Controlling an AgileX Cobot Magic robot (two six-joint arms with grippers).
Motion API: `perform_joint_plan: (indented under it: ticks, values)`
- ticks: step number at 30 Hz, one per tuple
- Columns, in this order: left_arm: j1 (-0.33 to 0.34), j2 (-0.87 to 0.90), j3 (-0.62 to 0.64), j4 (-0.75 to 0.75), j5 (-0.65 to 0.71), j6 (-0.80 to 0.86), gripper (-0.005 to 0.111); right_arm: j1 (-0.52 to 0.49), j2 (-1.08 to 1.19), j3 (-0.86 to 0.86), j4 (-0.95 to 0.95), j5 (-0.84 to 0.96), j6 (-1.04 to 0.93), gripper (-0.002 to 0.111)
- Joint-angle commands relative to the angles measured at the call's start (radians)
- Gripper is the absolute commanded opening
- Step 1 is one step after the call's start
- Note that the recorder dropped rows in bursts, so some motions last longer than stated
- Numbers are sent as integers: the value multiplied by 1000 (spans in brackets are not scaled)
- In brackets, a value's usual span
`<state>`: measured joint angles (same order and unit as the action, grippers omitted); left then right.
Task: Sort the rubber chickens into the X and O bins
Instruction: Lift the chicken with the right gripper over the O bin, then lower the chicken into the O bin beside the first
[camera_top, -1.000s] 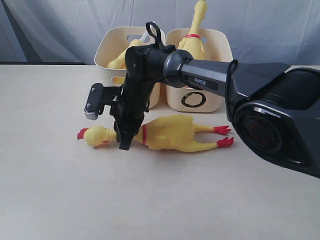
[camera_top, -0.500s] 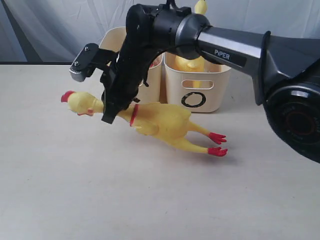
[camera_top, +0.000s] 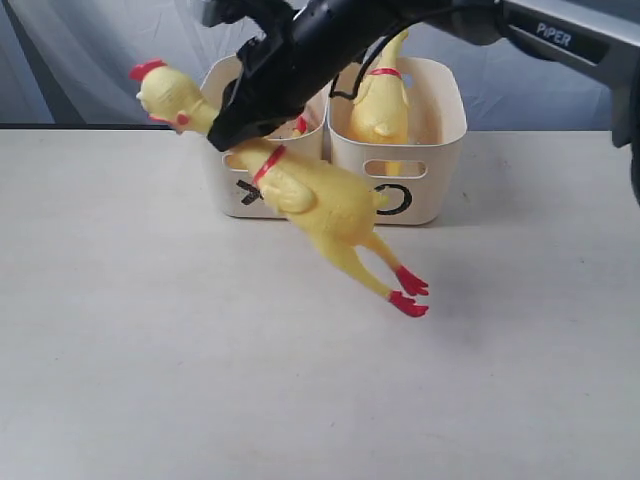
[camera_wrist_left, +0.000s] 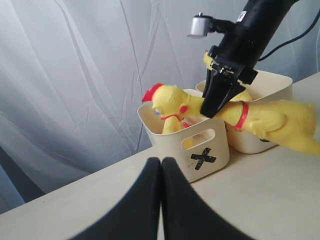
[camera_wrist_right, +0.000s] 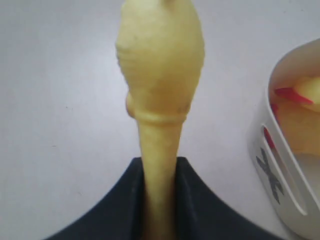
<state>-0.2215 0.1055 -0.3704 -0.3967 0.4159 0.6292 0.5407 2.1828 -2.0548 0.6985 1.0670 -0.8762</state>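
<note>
The large rubber chicken (camera_top: 320, 200) hangs tilted in the air in front of the X bin (camera_top: 226, 176), head high and feet down toward the counter (camera_top: 150, 360). The right hand (camera_top: 228, 135) pinches its neck. The left hand (camera_wrist_left: 161, 192) is pressed together, empty

Large chicken (camera_top: 320, 200) aloft, tilted head-up; seemingly just before X bin (camera_top: 220, 188).

Black right arm (camera_top: 330, 40), grey link toward 2 o'clock, white PIPER lettering (camera_top: 555, 33). Silver wrist camera (camera_wrist_left: 198, 25), black cable (camera_wrist_left: 292, 40). Left gripper (camera_wrist_left: 161, 161) black.
</note>
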Motion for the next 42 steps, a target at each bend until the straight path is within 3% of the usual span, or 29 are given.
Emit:
perform_joint_plan:
  ticks: [1, 6, 16, 24, 42]
  values:
    - [2, -6, 3, -13, -4, -8, 0, -38, -49, -4, 68, 45, -25, -1]
    - [2, -6, 3, -11, -4, -8, 0, -91, -83, -4, 204, 116, -77, -1]
    - [2, -6, 3, -4, -4, -8, 0, -191, -179, -4, 265, 154, -117, -1]
    - [2, -6, 3, -4, -4, -8, 0, -279, -307, 139, 272, 154, -197, -1]
    - [2, -6, 3, -4, -4, -8, 0, -558, -320, 158, 699, 154, -281, -1]
